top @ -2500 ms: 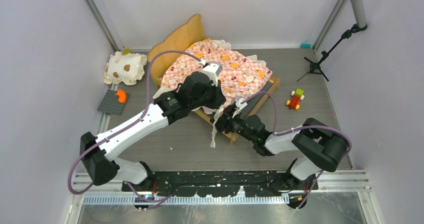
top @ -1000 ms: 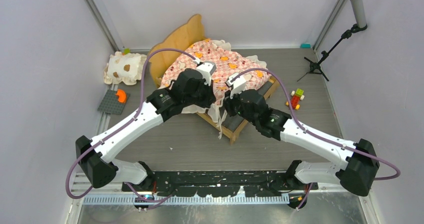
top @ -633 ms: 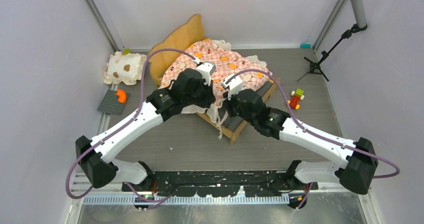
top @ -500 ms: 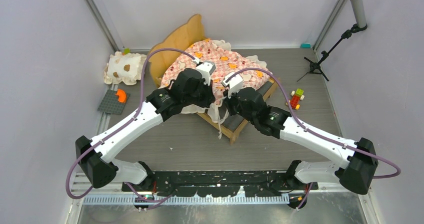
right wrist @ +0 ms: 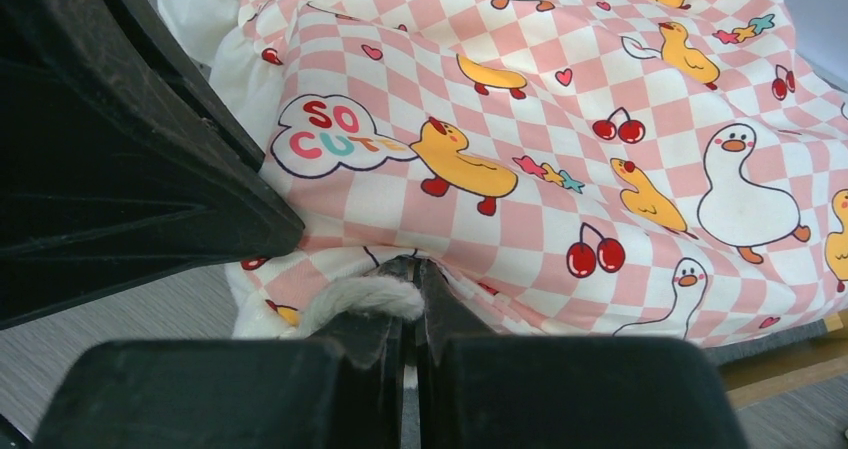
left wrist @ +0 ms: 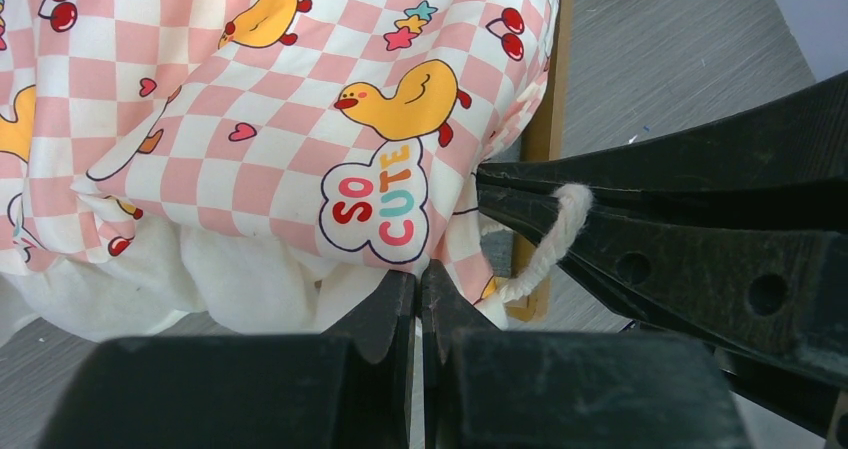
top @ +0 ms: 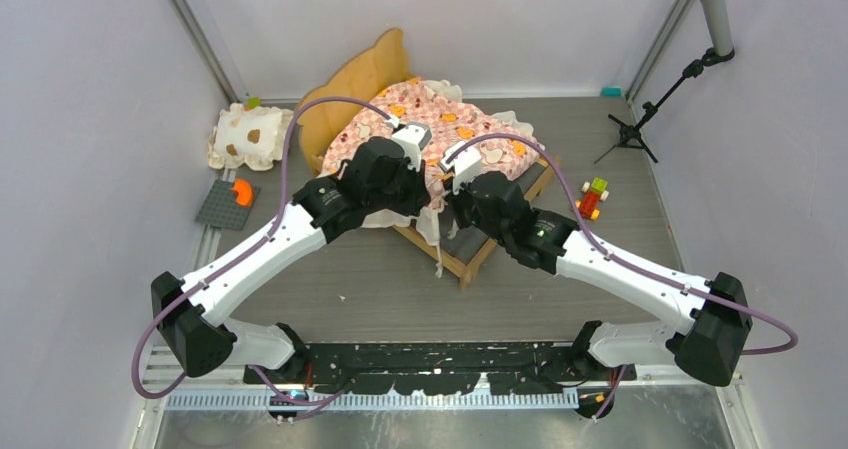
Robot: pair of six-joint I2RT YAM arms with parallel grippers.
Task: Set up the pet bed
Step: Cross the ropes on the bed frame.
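Note:
The pet bed stands at the back centre: a light-wood frame (top: 470, 259) with a wavy headboard (top: 365, 74). On it lies a pink checkered mattress (top: 475, 134) with a cream ruffle. Both grippers meet at the mattress's near edge. My left gripper (left wrist: 420, 281) is shut, pinching the fabric (left wrist: 250, 119) under the "SO CUTE" print. My right gripper (right wrist: 412, 269) is shut on the same edge (right wrist: 600, 119), with a white cord (right wrist: 360, 297) lying across its finger. In the top view the left gripper (top: 428, 201) and right gripper (top: 452, 207) almost touch, and the wrists hide their tips.
A small cream spotted pillow (top: 252, 134) lies at the left wall. In front of it is a grey baseplate (top: 222, 209) with an orange piece. Toy blocks (top: 592, 198) sit right of the bed, with a tripod (top: 630, 129) behind them.
The right gripper has come up from the bed's near corner to the mattress edge beside the left one. It edged slightly left over the last second. The left arm held still.

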